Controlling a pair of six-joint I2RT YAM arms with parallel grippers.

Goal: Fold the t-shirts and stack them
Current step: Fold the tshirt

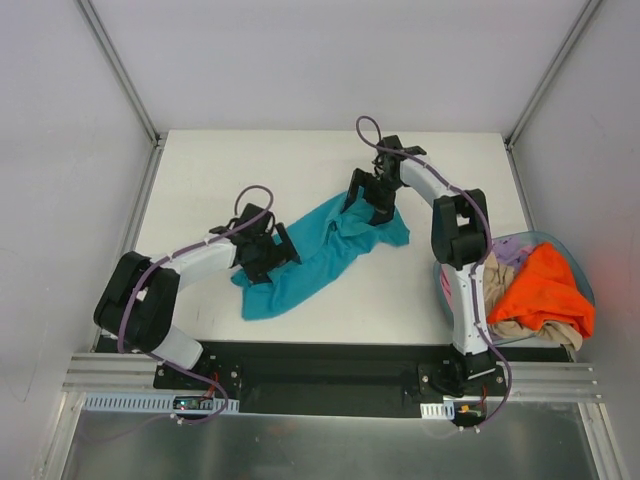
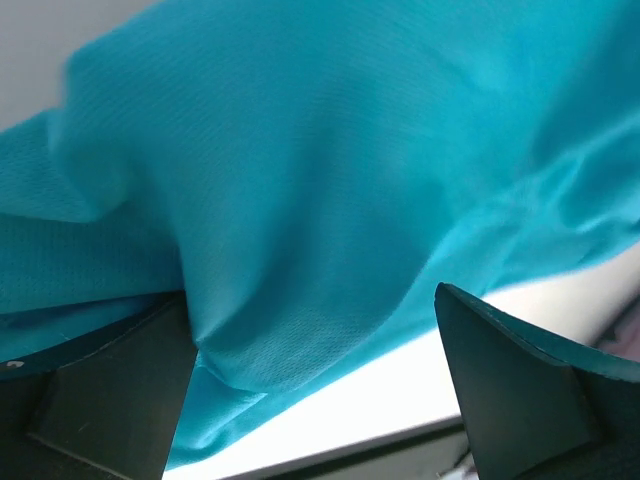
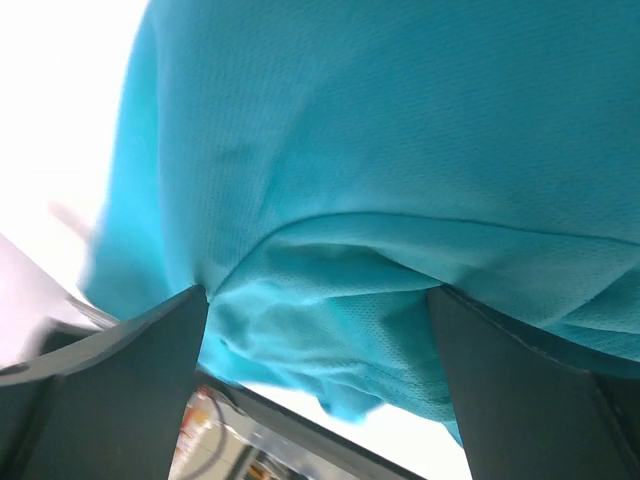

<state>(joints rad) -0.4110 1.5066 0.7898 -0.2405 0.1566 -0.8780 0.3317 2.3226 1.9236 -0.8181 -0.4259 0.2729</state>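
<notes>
1. The left gripper [image 1: 282, 246] sits low over the near-left end of the teal t-shirt [image 1: 310, 255]. Its jaws stand wide apart and clamp nothing. In the left wrist view, cloth bulges between the fingers [image 2: 110, 385] and brushes the left one.
2. On the near right, the round basket [image 1: 545, 238] holds a heap of shirts beside the right arm's base. An orange t-shirt [image 1: 540, 290] lies on top, and a tan t-shirt [image 1: 525, 330] is at the near edge.
3. The teal t-shirt lies crumpled on the white table [image 1: 250, 160], running diagonally from near-left to far-right.
4. Farther back, the right gripper [image 1: 368, 205] points down at the shirt's far-right end. Its jaws are spread too, with rumpled folds between them and nothing pinched.
</notes>
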